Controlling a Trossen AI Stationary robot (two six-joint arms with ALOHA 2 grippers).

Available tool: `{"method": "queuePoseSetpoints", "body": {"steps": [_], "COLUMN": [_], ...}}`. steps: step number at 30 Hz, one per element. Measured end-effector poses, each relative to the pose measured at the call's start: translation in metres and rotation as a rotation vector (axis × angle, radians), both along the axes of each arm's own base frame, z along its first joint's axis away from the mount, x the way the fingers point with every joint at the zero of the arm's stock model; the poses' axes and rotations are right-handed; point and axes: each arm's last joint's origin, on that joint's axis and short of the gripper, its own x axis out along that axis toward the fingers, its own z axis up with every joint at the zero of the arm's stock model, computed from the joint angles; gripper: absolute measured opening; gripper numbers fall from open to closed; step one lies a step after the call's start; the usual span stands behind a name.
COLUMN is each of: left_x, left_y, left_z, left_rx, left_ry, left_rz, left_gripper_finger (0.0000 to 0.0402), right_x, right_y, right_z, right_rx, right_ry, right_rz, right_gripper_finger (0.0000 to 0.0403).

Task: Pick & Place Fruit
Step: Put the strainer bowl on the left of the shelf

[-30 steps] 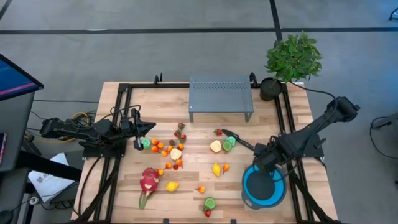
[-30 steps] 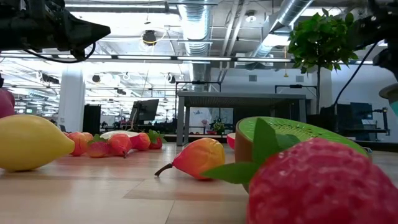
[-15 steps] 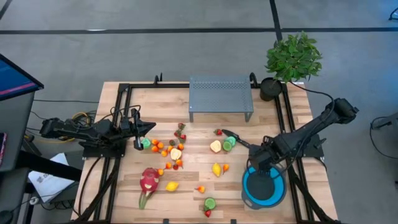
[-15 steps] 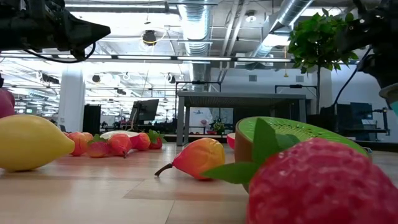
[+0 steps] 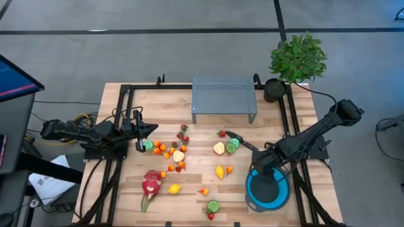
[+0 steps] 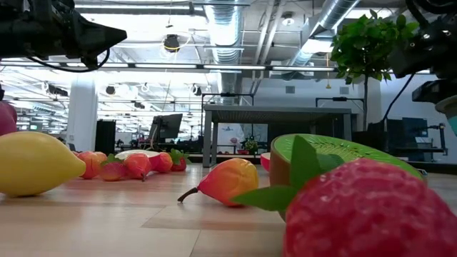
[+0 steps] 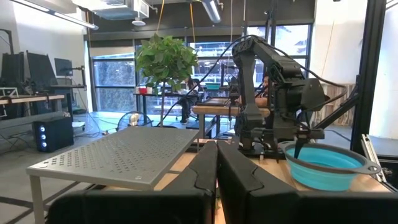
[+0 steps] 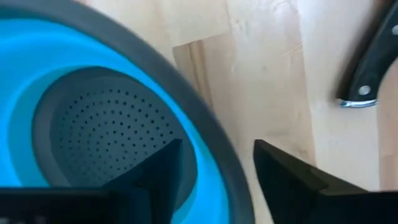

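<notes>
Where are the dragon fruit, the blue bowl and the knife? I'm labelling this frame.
dragon fruit (image 5: 151, 183), high view, pink body.
blue bowl (image 5: 255, 192), high view, blue wall.
knife (image 8: 372, 68), right wrist view, black handle.

From above we look straight down on the whole wooden table (image 5: 297, 120), both arms in frame. Down low we sit right on the tabletop, a strawberry (image 6: 364, 210) pressed huge against the lens, facing level across to the perforated metal stand (image 6: 275, 114) at twelve o'clock. From the left wrist we look across that same stand (image 7: 121, 152) to the blue colander (image 7: 326, 165) and the right arm at one o'clock. The right wrist hangs close over the colander's rim (image 8: 205, 137), facing down; the potted plant (image 5: 298, 58) shows in three views.
</notes>
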Motion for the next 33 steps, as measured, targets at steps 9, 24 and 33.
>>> {"method": "queuePoseSetpoints", "body": {"steps": [9,24,33], "left_x": [0.0,0.0,0.0], "left_y": [0.0,0.0,0.0], "left_z": [0.0,-0.0001,-0.0001], "left_rx": [0.0,0.0,0.0], "left_ry": [0.0,0.0,0.0], "left_rz": [0.0,0.0,0.0], "left_gripper_finger": [0.0002,0.0002,0.0002], "right_x": [-0.0001,0.0005,0.0], "right_y": [0.0003,0.0016,0.0019], "right_z": [0.0001,0.0008,0.0011], "right_rx": [0.008,0.041,0.061], "right_ry": [0.003,0.007,0.019], "right_rz": [0.006,-0.009,-0.025], "right_gripper_finger": [0.0058,0.001,0.001]}}
